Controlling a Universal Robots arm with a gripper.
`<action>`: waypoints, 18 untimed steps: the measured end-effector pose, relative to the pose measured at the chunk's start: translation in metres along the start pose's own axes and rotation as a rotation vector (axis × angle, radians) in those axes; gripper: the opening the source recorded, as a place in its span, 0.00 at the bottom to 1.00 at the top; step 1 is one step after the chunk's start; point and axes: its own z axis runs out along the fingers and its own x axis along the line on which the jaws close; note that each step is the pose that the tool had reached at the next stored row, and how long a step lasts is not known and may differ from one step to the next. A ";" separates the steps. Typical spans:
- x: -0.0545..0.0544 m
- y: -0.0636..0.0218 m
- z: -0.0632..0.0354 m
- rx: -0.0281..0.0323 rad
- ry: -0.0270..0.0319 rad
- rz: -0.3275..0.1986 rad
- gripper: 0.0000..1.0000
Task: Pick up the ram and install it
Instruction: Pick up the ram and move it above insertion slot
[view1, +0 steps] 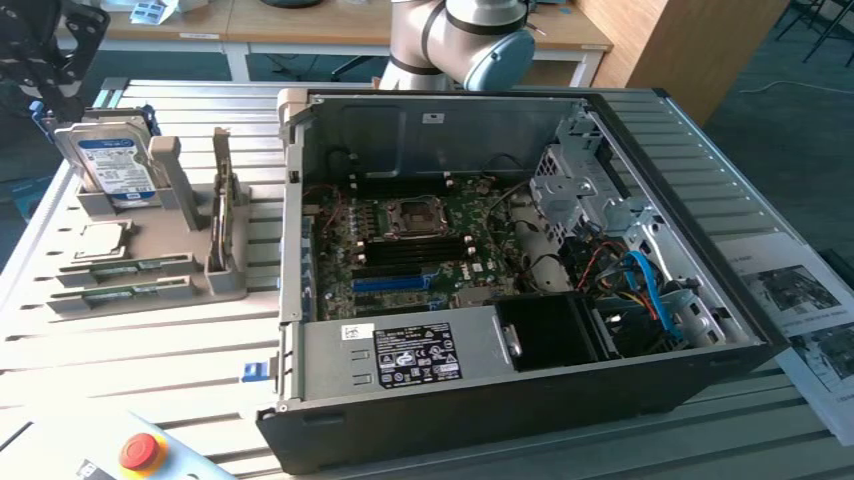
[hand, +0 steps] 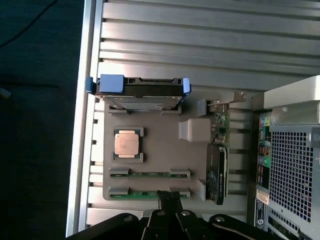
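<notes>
Two rams, thin green sticks, lie side by side in slots of the grey parts holder: one ram and a second ram. My gripper hangs high above the holder at the exterior view's far left, shut with nothing in it. In the wrist view its fingertips line up over the second ram. The open PC case lies at the exterior view's right, its motherboard showing a long blue slot.
The holder also carries an upright hard drive, a CPU and an upright expansion card. A red emergency button sits near the front edge. Printed sheets lie beside the case.
</notes>
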 end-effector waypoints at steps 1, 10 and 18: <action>0.000 0.0000 0.0000 -0.0003 0.0007 -0.014 0.11; 0.000 0.0000 0.0000 -0.0021 0.0047 -0.100 0.11; 0.000 0.0000 -0.0001 -0.0035 0.0082 -0.167 0.11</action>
